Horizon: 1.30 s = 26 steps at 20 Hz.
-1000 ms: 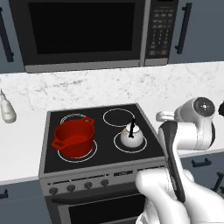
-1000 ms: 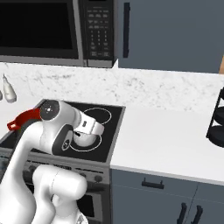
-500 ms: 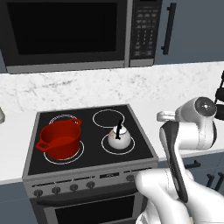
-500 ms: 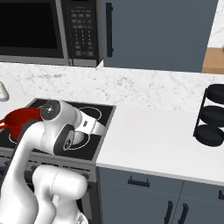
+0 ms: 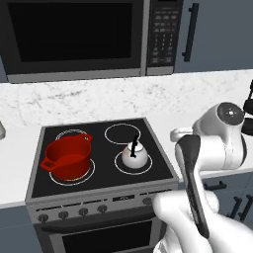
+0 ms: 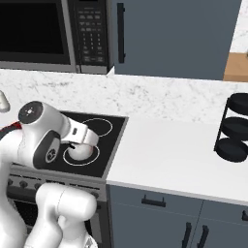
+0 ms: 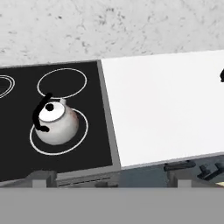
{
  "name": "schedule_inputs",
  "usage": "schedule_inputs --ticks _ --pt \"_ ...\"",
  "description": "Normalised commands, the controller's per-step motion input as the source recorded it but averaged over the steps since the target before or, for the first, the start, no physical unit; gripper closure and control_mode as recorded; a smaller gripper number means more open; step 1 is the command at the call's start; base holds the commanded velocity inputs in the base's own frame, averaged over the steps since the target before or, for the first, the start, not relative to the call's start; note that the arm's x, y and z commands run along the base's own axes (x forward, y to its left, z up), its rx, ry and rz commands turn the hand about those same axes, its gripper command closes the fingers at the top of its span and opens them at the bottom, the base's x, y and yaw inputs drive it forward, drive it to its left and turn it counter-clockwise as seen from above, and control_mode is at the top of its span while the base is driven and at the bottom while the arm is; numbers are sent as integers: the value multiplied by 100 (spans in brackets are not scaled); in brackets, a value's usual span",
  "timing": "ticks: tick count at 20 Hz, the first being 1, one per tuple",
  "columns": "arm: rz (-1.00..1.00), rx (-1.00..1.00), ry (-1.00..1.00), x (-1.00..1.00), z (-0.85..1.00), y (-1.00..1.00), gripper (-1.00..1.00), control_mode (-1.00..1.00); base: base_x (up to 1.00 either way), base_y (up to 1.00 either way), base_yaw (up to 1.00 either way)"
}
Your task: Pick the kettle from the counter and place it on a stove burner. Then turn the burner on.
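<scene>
A black microwave (image 5: 79, 39) hangs across the top of the scene, with dark blue-grey cabinets (image 6: 174, 36) beside it and a grey-veined marble backsplash (image 5: 99, 96) below. Under these runs the white table (image 6: 164, 155), a flat slab stretching to the right of a black glass stove (image 5: 101, 153) set into it. The stove top carries white burner rings, and a row of grey knobs (image 5: 74, 211) lines its front edge above the oven door. The robot's white arm (image 5: 212, 148) rises in the foreground of both base views, bent over the table's front edge to the right of the stove. On the front left burner sits a red two-handled pot (image 5: 68, 157). At the far right of the table stands a dark tiered rack (image 6: 233, 128) of round trays. The kettle (image 5: 134, 155), small, squat and silvery-white with a thin black arched handle, stands upright on the front right burner, inside its white ring; in the hand view the kettle (image 7: 54, 122) lies at lower left, well apart from the jaws. The jaws hold nothing; how far they are open cannot be told. A small pale bottle (image 6: 3, 100) stands at the left edge, by the backsplash.
</scene>
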Motion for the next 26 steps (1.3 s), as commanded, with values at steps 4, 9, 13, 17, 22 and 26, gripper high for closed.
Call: schedule_inputs --ticks 4,9,13,17,22,26 --pt "17 -39 -13 -90 -70 100 -100 -100 0 0 0" --pt "16 -33 -9 -91 -96 100 -100 -100 0 0 0" --pt "22 -21 -12 -100 -100 100 -100 -100 0 0 0" --pt "18 0 -31 -97 -100 98 -100 -100 0 0 0" --pt "-1 45 -58 -27 -94 10 -100 -100 0 0 0" --pt "-3 50 -59 -6 -80 -1 -100 -100 0 0 0"
